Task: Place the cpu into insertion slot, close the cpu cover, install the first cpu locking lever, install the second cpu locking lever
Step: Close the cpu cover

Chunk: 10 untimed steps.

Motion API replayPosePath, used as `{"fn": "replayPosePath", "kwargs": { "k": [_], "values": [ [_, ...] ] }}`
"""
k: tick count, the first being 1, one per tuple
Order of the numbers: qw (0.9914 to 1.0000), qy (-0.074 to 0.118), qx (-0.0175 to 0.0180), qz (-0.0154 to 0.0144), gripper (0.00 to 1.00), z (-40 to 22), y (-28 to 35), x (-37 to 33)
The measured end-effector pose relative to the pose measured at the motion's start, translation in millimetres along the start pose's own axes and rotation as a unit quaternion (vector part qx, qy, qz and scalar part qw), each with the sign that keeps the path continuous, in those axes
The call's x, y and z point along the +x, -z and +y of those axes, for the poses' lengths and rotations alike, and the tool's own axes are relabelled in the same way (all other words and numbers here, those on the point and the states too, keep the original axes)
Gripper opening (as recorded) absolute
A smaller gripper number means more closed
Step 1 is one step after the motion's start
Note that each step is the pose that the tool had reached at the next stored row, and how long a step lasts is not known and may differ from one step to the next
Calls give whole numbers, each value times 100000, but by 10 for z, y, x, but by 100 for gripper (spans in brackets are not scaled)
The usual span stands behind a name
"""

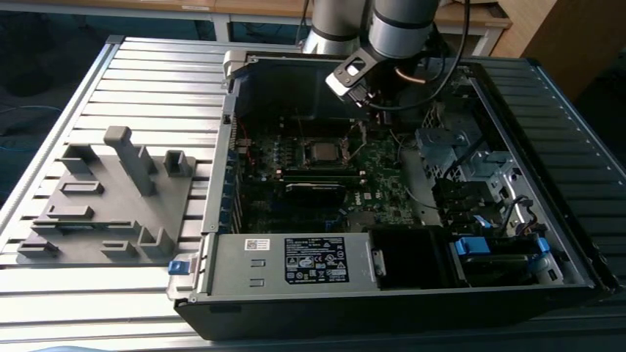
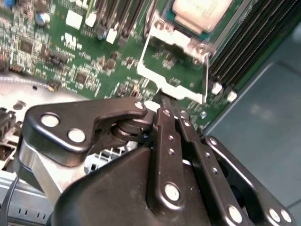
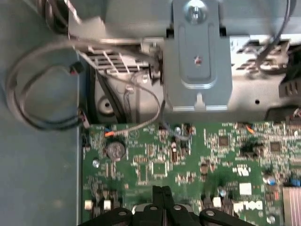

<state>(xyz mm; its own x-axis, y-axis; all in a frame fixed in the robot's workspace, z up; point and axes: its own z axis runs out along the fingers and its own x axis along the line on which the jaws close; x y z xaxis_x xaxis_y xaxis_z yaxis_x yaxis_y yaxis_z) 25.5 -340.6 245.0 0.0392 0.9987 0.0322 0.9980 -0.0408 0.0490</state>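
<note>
The cpu (image 2: 200, 12) lies flat in the insertion slot (image 1: 321, 152) on the green motherboard (image 1: 377, 187), its silver face up. The cpu cover (image 2: 175, 44), a silvery frame with a cut-out middle, stands raised off the slot, and green board shows through its opening. My gripper (image 2: 162, 100) is shut, fingers pressed together with nothing between them, and its tip sits right at the cover's free edge. In the exterior view the gripper (image 1: 363, 132) hangs just to the right of the slot. The first wrist view shows the shut fingers (image 3: 159, 202) over the board.
The open computer case (image 1: 391, 304) walls in the board on all sides. Long black memory slots (image 2: 244, 47) run beside the socket. A drive cage (image 1: 459, 154) and loose cables (image 3: 42, 94) crowd the exterior view's right. A grey fixture (image 1: 108, 198) stands outside on the slatted table.
</note>
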Motion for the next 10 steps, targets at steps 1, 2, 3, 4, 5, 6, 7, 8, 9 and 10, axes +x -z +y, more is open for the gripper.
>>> {"fn": "replayPosePath", "kwargs": {
  "k": [1, 2, 3, 4, 5, 6, 7, 8, 9, 10],
  "values": [
    [100000, 9, -119, 3, 11, -33, 2, -1],
    [100000, 12, -249, 9, 11, -65, 3, -3],
    [99999, 14, -409, 18, 11, -103, 5, -4],
    [99998, 23, -585, 33, 11, -142, 7, -5],
    [99997, 21, -758, 51, 11, -181, 8, -7],
    [99996, 30, -915, 60, 11, -222, 9, -8],
    [99994, 36, -1067, 60, 11, -264, 12, -10],
    [99992, 36, -1224, 57, 11, -307, 14, -12],
    [99991, 47, -1371, 56, 11, -345, 17, -13],
    [99989, 43, -1488, 60, 11, -380, 18, -15]
  ]
}}
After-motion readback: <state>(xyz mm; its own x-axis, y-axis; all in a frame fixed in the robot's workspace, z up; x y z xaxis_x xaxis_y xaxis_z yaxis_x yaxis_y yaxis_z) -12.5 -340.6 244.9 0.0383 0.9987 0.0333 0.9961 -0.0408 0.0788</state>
